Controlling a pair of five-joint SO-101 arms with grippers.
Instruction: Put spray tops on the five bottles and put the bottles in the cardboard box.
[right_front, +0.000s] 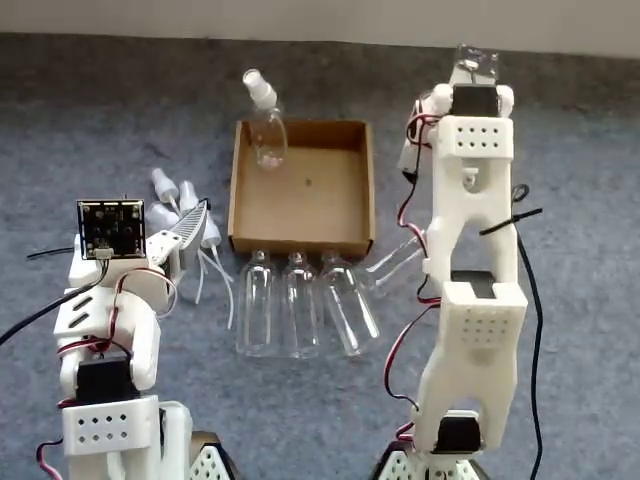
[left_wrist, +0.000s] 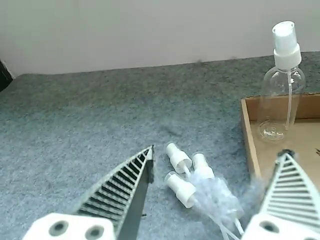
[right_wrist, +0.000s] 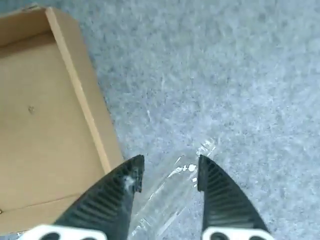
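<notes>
A: Right end effector (right_wrist: 170, 160)?
B: Opening above a clear bottle (right_wrist: 167, 200), out over the grey surface (right_wrist: 240, 75), right of the cardboard box (right_wrist: 45, 100). That's upper right in the high view. Can't tell if that bottle has a top.
A: Left?
B: Left end effector (left_wrist: 217, 150) released, jaws wide apart, above the loose spray tops (left_wrist: 181, 175) left of the box.
A: Other task things?
B: One capped bottle (right_front: 268, 140) upright in the box's upper-left corner. Three uncapped bottles (right_front: 300, 305) lying side by side just below the box's lower edge.
A: Risks?
B: Clear bottle looks like thin, slick plastic. Squeeze too hard and it probably buckles; squeeze too lightly and it slips. Spray tops are bunched with their tubes crossing, so a closing grab may take two or drag a neighbour along. The long tube has to thread a narrow neck, and any tilt likely catches it on the rim. Lying bottles are round, so a nudge could roll them. An arm swinging over the box could tip the upright one.
</notes>
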